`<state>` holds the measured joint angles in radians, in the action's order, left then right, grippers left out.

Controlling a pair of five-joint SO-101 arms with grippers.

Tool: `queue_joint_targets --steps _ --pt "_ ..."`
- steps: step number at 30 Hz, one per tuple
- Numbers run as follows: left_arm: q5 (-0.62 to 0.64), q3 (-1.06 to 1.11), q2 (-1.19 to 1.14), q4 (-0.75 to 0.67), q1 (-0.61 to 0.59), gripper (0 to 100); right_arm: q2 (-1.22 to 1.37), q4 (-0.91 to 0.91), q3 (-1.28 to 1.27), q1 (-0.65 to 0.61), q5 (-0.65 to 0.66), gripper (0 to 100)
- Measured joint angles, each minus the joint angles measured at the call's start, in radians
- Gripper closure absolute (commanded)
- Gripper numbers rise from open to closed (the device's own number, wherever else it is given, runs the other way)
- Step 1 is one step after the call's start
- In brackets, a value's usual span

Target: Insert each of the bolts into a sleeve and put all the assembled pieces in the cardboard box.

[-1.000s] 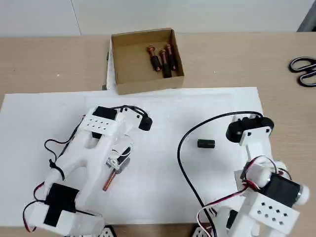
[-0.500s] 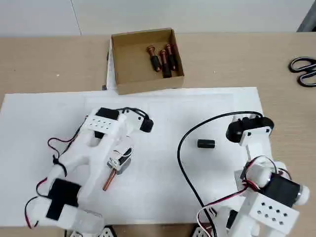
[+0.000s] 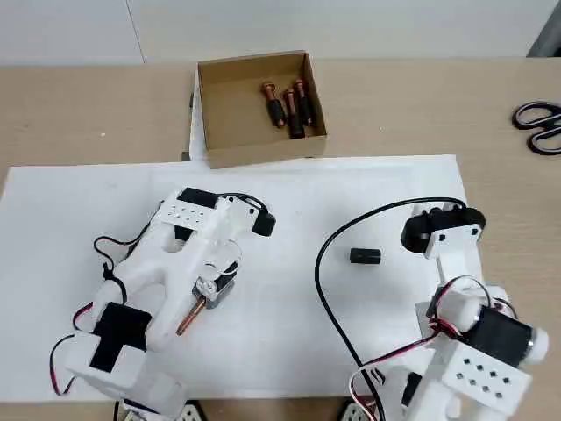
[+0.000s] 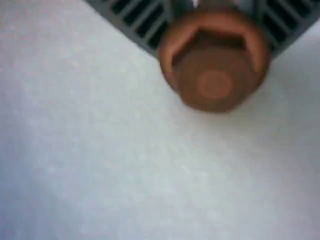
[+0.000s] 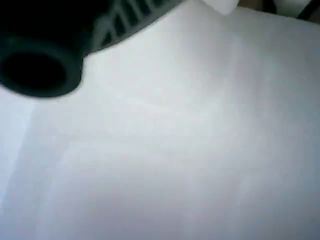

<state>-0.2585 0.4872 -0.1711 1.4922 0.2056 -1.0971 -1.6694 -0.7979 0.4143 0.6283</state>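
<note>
My left gripper (image 3: 204, 300) is shut on a copper bolt (image 3: 189, 317), which slants down just above the white sheet; its hex head (image 4: 215, 75) sits right before the left wrist camera, against ribbed grey pads (image 4: 135, 22). Close up in the right wrist view is the open end of a black sleeve (image 5: 35, 70), and my right gripper (image 5: 75, 35) looks shut on it. The right arm (image 3: 451, 241) stands at the sheet's right side. Another black sleeve (image 3: 365, 256) lies loose on the sheet to its left. The cardboard box (image 3: 219, 105) at the back holds three assembled pieces (image 3: 287, 103).
A white paper sheet (image 3: 351, 193) covers the near part of the wooden table. Scissors (image 3: 539, 125) lie at the far right edge. A black cable (image 3: 323, 263) loops over the sheet beside the loose sleeve.
The left arm has shifted a little to the right and farther from the front edge, still holding the bolt. The right arm and the loose sleeve have not moved.
</note>
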Motion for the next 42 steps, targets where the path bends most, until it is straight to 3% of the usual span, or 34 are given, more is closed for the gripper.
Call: queue_joint_targets --steps 6,12,22,42 --pt "0.005 -0.032 -0.014 0.006 0.000 99 -0.003 0.000 0.000 0.000 0.000 99.5" --pt "0.029 -0.161 -0.012 0.114 -0.002 99 -0.009 0.000 0.003 0.000 0.028 99.6" --pt "0.031 -0.376 0.210 0.233 -0.003 99 -0.009 0.029 0.106 -0.058 0.037 99.5" --pt "0.290 -0.379 0.493 0.247 -0.005 99 -0.012 0.054 0.334 -0.126 0.038 99.5"
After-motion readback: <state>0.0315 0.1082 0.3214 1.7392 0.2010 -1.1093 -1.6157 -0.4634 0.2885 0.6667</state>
